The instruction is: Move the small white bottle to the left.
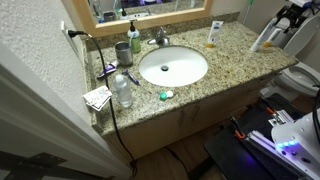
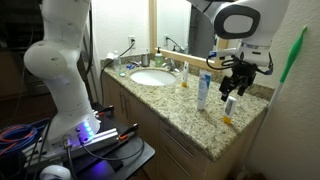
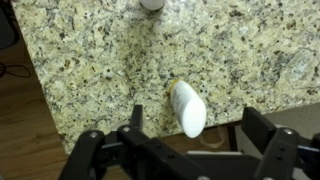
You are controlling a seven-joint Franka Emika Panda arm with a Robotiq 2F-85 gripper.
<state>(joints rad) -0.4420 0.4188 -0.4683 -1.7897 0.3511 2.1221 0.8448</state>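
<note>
The small white bottle (image 3: 188,108) stands on the speckled granite counter (image 3: 90,60), close to its edge. In the wrist view I see it from above, with a yellow band at its base. It also shows in an exterior view (image 2: 229,108), right under my gripper (image 2: 236,84). My gripper (image 3: 195,132) is open, its two black fingers on either side of the bottle and above it, not touching. In an exterior view the gripper (image 1: 288,18) hangs over the counter's far right end, and I can make out the bottle there.
A white tube (image 2: 203,90) stands just beside the small bottle, towards the sink (image 1: 172,66). A larger clear plastic bottle (image 1: 123,92) and a cup stand at the counter's other end. A wall (image 2: 295,120) is close behind the gripper. The counter edge drops off near the bottle.
</note>
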